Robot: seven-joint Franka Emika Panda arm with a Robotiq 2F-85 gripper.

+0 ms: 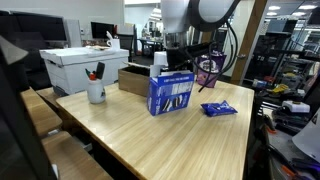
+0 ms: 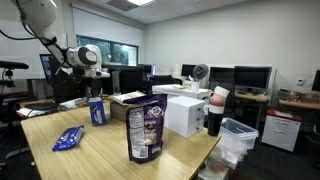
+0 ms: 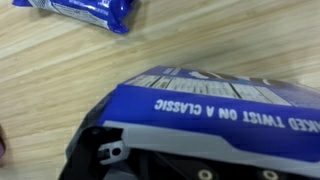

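A blue snack box (image 1: 170,93) stands upright on the wooden table (image 1: 150,135) in both exterior views (image 2: 97,110). My gripper (image 2: 96,80) hangs right at its top, fingers open and reaching below the upper edge, with nothing in it (image 1: 178,55). The wrist view looks down on the blue snack box (image 3: 215,105), whose white lettering reads upside down; its grey flap (image 3: 170,135) lies just past the dark gripper body at the bottom edge. The fingertips do not show there. A flat blue packet (image 1: 218,109) lies on the table beside the box (image 3: 85,12).
A dark purple snack bag (image 2: 145,128) stands near the table's edge. A white carton (image 1: 85,65), a cardboard box (image 1: 133,78) and a white mug with pens (image 1: 96,90) sit along one side. Office desks and monitors (image 2: 250,77) surround the table.
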